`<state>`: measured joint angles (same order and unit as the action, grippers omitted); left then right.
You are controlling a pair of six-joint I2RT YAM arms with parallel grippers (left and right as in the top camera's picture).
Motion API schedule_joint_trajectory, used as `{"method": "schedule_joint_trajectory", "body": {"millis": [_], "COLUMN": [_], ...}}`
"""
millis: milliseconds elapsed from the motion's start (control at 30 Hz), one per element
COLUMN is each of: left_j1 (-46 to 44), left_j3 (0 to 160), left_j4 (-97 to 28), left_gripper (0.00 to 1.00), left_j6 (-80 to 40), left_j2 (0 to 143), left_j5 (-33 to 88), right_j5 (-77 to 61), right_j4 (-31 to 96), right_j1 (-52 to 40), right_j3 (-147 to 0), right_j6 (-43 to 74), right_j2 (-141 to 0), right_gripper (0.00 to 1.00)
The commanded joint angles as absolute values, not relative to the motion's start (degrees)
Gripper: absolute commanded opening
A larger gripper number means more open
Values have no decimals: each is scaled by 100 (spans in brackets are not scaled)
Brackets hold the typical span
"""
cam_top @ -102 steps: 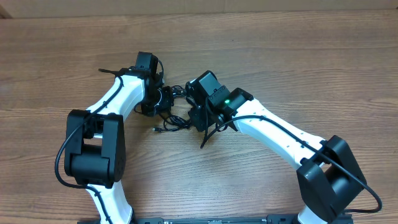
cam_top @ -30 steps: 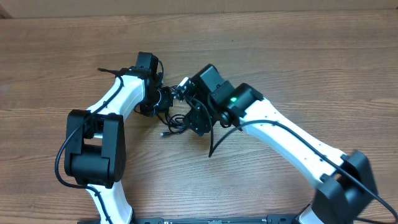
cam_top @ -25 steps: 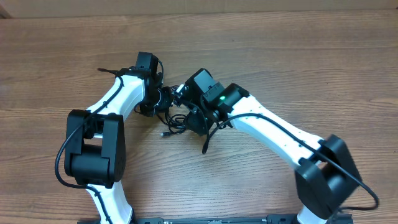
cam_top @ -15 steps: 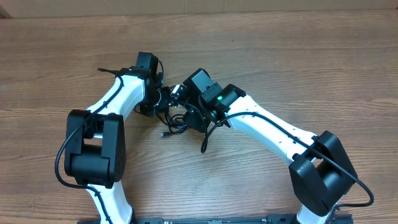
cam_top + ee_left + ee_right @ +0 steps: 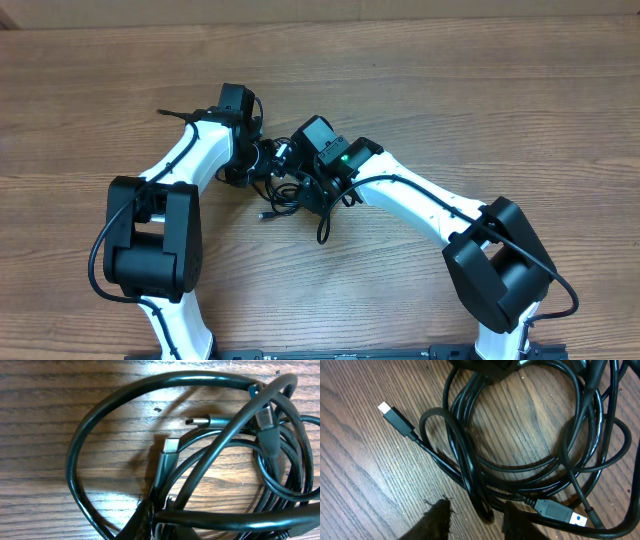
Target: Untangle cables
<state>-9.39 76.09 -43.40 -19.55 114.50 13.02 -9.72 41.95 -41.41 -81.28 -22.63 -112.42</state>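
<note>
1. We count two arms: left arm [image 5: 190,160], right arm [image 5: 420,200].
2. We see one tangle of cables [image 5: 285,195]; cord number unclear.
3. We count three plug ends [image 5: 170,446] in the left wrist view, two in the right.

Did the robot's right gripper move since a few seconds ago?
Yes. Seen from overhead, the right gripper has slid left over the cables, closer to the left arm, which has stayed put.

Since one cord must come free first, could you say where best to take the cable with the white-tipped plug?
Probably just behind the white-tipped plug, on its straight bare stretch, from above with jaws set across the cord: it lies flat on the table, clear of the coil.
</note>
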Motion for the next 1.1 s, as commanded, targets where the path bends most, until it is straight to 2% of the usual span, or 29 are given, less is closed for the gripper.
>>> {"method": "schedule_joint_trajectory", "body": {"millis": [0, 133, 933, 1067], "left_j1": [-978, -978, -978, -978], "left_j3": [7579, 7579, 7579, 7579], "left_j4": [-4327, -4324, -4324, -4327], "left_gripper": [11, 11, 10, 10], "left_j6": [-1977, -1977, -1977, -1977], "left_j2": [11424, 11424, 11424, 11424], "left_j5": [1210, 1208, 1208, 1208], "right_j5": [-1037, -1037, -215, 626], "right_j4": [4139, 4309, 6025, 6298], "right_j1": [-4178, -4176, -4193, -4193], "right_j3": [-8132, -8132, -9105, -9456], "right_j6": [-2300, -2298, -2228, -1619], "right_j2": [-11227, -11227, -10565, -10565], "right_gripper": [24, 4, 4, 4]}}
